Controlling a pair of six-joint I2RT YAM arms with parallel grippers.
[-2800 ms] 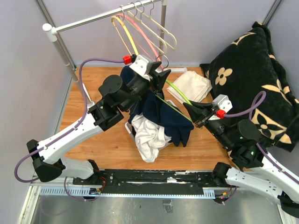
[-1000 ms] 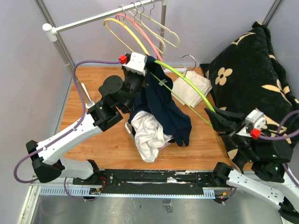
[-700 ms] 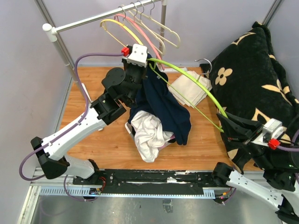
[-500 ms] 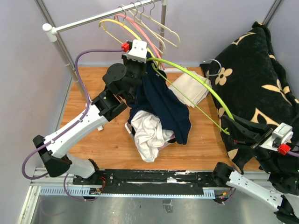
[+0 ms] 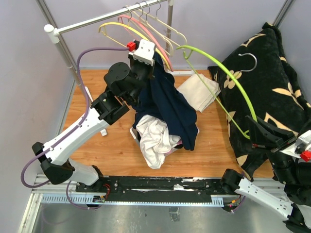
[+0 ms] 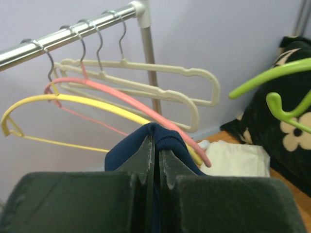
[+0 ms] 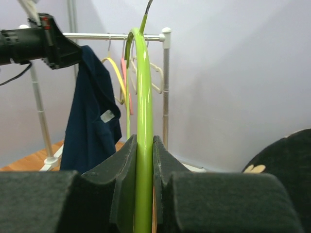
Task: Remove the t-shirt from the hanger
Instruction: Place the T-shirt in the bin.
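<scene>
We've got the navy t-shirt [image 5: 167, 104] hanging free of the green hanger [image 7: 142, 111], far-centre over the table, its top bunched just below the clothes rail [image 5: 112, 17] and its body draping down towards us. The left gripper [image 6: 155, 145] has it, jaws pressed nearly together with a fold of navy fabric pinched between the tips. The lower hem looks to land on the white garment [image 5: 153, 141] heaped near the middle, though we can't be sure from the folds that they touch. Over on the right, the green hanger is clear of the shirt, lifted and tilted, its metal hook out over the black flowered cushion [image 5: 272, 73]. The right gripper [image 7: 144, 143] is clamped narrow around the hanger's green bar. Behind the shirt, on the rail, we see a yellow hanger [image 6: 73, 99], a pink hanger [image 6: 121, 94] and two cream hangers [image 6: 160, 73]. A folded cream cloth [image 5: 199, 90] lies on the wooden table [image 5: 97, 150] between the shirt and the cushion.
</scene>
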